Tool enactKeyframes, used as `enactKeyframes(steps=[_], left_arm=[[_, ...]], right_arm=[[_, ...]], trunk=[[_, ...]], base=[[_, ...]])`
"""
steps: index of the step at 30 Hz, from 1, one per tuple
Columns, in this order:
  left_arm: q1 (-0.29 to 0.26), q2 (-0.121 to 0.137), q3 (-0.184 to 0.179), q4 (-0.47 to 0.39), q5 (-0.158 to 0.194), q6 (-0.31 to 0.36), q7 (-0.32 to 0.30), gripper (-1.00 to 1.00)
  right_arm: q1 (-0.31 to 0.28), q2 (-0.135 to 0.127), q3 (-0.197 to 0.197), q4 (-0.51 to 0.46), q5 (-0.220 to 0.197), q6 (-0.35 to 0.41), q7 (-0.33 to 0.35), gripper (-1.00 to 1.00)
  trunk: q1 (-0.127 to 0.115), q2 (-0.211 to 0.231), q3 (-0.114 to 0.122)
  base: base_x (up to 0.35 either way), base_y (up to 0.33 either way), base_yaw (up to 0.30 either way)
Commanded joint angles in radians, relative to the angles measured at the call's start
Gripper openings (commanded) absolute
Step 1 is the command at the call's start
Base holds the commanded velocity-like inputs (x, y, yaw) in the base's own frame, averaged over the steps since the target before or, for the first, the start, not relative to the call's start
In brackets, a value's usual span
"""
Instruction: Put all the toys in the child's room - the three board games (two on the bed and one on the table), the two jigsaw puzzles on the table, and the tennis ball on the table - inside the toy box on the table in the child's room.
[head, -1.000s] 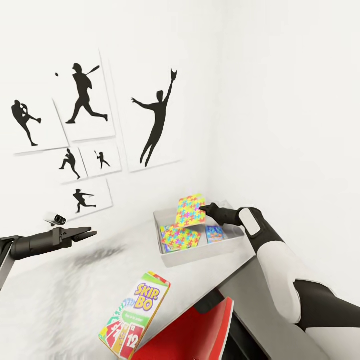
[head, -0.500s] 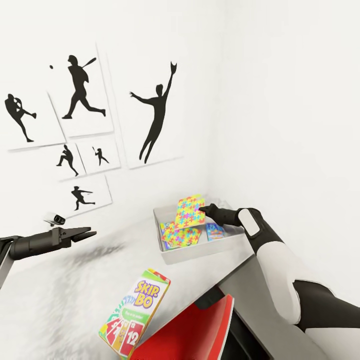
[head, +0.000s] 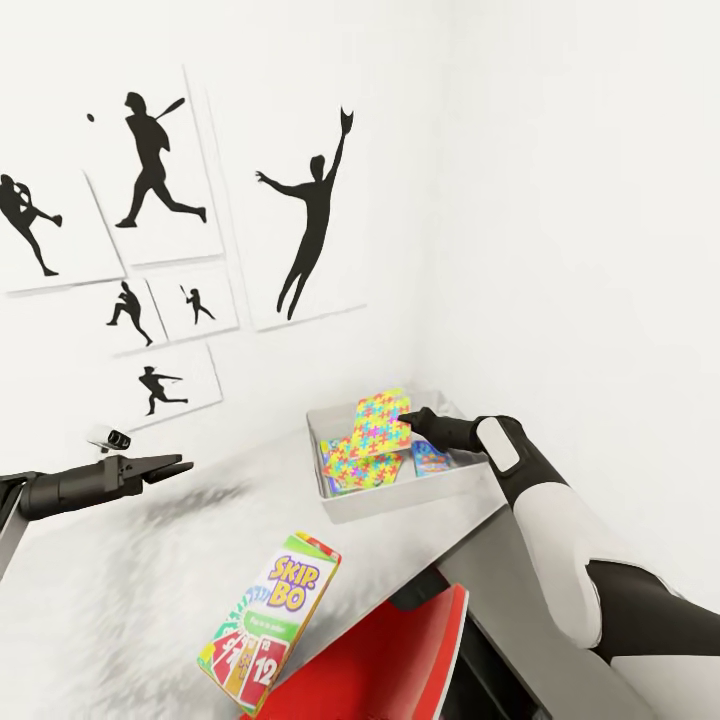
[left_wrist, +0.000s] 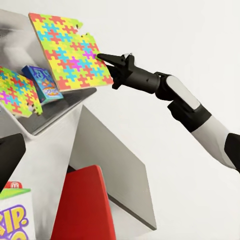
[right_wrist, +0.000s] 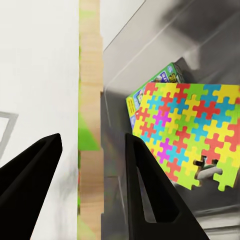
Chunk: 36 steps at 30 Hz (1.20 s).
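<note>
Right gripper (head: 404, 417) pinching 1 jigsaw puzzle (head: 380, 422) by its edge, tilted over the toy box (head: 400, 498) beneath. Thin grip: it could slip early and catch the rim. Left gripper (head: 172, 465) hangs released.

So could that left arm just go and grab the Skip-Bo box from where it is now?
Probably yes. The left gripper hangs open and empty above the table, and the Skip-Bo box lies flat near the front edge with nothing on it or between them. Being thin and flat, it may be awkward to pinch.
</note>
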Motion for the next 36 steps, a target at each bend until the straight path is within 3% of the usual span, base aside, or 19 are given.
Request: enactKeyframes(steps=[1, 25, 36], left_arm=[[-0.001, 0.0, 0.0, 0.0, 0.0, 0.009, -0.004, 1.0], [-0.001, 0.0, 0.001, 0.0, 0.0, 0.008, -0.004, 1.0], [-0.001, 0.003, 0.001, 0.0, 0.0, 0.008, -0.004, 1.0]], right_arm=[[-0.001, 0.001, -0.008, -0.001, 0.005, 0.007, 0.004, -1.0], [-0.002, 0.003, -0.007, -0.009, 0.006, 0.004, 0.005, -1.0], [0.0, 0.003, -0.004, -0.009, 0.001, -0.035, 0.007, -1.0]], trunk=[[0.001, -0.002, -0.004], [0.001, -0.002, -0.043], [0.001, -0.002, -0.045]], base=[[0.0, 0.0, 0.0], [0.0, 0.0, 0.0], [0.0, 0.0, 0.0]])
